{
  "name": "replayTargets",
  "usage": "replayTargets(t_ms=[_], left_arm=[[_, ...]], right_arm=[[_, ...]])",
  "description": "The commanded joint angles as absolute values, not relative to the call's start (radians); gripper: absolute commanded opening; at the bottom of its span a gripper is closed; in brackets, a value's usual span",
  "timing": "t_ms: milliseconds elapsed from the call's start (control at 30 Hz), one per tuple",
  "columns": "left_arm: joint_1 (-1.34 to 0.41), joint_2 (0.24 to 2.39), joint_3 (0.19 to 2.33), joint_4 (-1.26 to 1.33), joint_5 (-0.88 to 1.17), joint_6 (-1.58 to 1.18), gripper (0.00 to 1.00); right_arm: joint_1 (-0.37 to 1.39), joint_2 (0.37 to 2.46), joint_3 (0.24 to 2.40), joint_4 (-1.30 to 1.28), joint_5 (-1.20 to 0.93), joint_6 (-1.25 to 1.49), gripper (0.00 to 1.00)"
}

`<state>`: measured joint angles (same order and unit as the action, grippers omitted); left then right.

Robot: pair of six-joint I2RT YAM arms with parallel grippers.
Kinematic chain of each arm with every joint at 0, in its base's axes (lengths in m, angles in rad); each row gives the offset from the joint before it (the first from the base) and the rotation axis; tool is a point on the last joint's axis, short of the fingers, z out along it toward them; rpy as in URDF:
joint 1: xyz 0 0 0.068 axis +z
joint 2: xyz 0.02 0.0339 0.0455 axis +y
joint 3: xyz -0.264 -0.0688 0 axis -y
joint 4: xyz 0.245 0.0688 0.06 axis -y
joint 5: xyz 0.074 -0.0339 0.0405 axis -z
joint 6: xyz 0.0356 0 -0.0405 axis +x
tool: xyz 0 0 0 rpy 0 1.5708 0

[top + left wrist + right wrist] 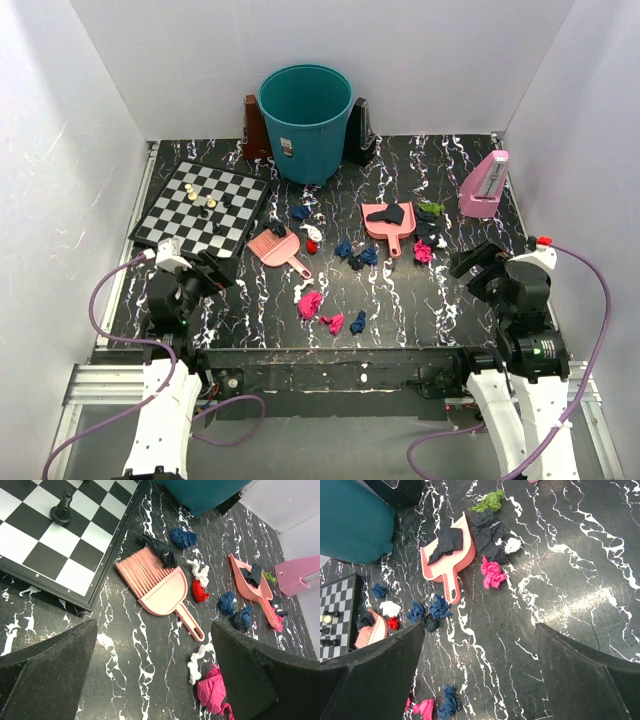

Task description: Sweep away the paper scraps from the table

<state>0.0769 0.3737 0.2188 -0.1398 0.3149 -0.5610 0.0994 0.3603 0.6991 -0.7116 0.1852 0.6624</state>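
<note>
Top external: nothing grabbed yet, left gripper (154, 627) and right gripper (480, 627) spread wide, empty. Next: left takes brush (272, 247), right probably dustpan (390, 225).

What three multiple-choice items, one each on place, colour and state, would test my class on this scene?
1. The chessboard lies: A) right of the bin; B) left of the bin; C) inside the bin.
2. The bin is: A) red; B) yellow; C) teal.
3. The left gripper and right gripper are: A) both open; B) both shut; C) one shut.
Key: 1B, the top view shows it left; 2C, its wall is teal; 3A, each wrist view shows it spread wide, empty.
</note>
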Motion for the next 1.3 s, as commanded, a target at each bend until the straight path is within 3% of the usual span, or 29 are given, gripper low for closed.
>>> replayTargets(t_ms=[0, 200, 433, 733, 967, 1267], left_arm=[[0.081, 0.362, 0.218, -0.147, 0.299, -0.560, 0.98], [0.083, 0.338, 0.218, -0.206, 0.213, -0.603, 0.98], [0.083, 0.336, 0.212, -0.189, 0.216, -0.609, 0.98], [0.084, 0.408, 0.218, -0.141, 0.270, -0.594, 0.98], [0.083, 0.377, 0.195, -0.101, 0.325, -0.589, 0.98], [0.083, 0.405, 0.199, -0.089, 0.341, -0.586, 0.98]], right_arm=[[0.100, 0.319, 0.690, -0.715, 0.233, 0.667, 0.98], [0.100, 0.232, 0.632, -0.681, 0.259, 0.692, 0.97], [0.100, 0.267, 0.600, -0.585, 0.117, 0.620, 0.98], [0.129, 0.806, 0.731, -0.436, -0.149, 0.568, 0.96], [0.336, 1.078, 0.880, -0.396, -0.031, 0.470, 0.95], [0.664, 1.420, 1.087, -0.347, -0.058, 0.304, 0.80]])
